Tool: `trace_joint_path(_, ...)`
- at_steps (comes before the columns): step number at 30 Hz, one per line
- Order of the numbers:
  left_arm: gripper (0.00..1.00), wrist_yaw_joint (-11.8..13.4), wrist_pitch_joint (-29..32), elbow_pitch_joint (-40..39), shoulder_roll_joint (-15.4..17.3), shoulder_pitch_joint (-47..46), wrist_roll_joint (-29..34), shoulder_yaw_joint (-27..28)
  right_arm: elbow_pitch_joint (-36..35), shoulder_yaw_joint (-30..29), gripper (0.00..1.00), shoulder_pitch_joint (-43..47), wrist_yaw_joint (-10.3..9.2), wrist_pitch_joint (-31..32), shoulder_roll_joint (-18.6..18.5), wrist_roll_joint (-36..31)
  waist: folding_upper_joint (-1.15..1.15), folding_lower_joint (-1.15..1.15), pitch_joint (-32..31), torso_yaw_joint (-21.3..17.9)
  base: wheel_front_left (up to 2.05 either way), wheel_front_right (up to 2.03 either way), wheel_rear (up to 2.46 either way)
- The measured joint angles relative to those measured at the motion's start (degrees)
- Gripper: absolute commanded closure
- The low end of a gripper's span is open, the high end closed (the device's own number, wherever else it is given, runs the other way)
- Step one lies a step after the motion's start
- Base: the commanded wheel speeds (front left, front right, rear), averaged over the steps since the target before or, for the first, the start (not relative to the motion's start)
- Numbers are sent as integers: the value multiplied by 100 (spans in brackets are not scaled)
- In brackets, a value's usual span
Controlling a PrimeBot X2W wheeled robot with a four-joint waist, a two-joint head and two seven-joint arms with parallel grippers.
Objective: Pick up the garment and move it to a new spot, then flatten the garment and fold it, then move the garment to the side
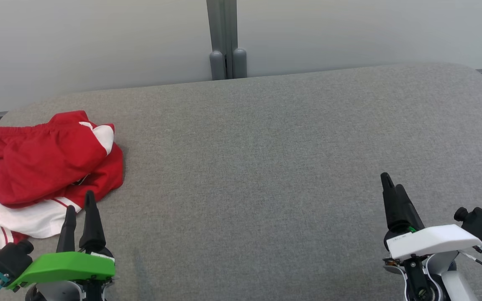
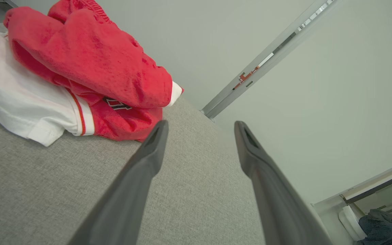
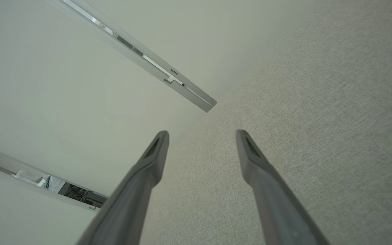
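Note:
A crumpled red and white garment lies bunched at the far left of the grey fabric surface. My left gripper hovers just in front of its near edge, open, with nothing between its fingers. In the left wrist view the garment fills the upper left, just beyond the open left gripper. My right gripper stands open over bare fabric at the lower right, far from the garment. The right wrist view shows the open right gripper above plain grey cloth.
A pale wall with a grey vertical post runs behind the surface. The surface's rounded back edge curves down at both far corners. Wide bare fabric stretches between the two grippers.

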Motion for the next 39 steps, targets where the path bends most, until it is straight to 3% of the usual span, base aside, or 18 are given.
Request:
trace_joint_path(13, 0, 134, -222, -5, 113, 59, 1294, -162, -91, 175, 0, 19, 0, -220, -8, -1166, 0, 0, -7, 16, 0, 0, 0)
trace_joint_path(39, 0, 227, -342, 4, 211, 63, 2717, -491, -146, 422, 0, 44, 1, -581, -16, -2777, 0, 0, -53, 52, 0, 0, 0)
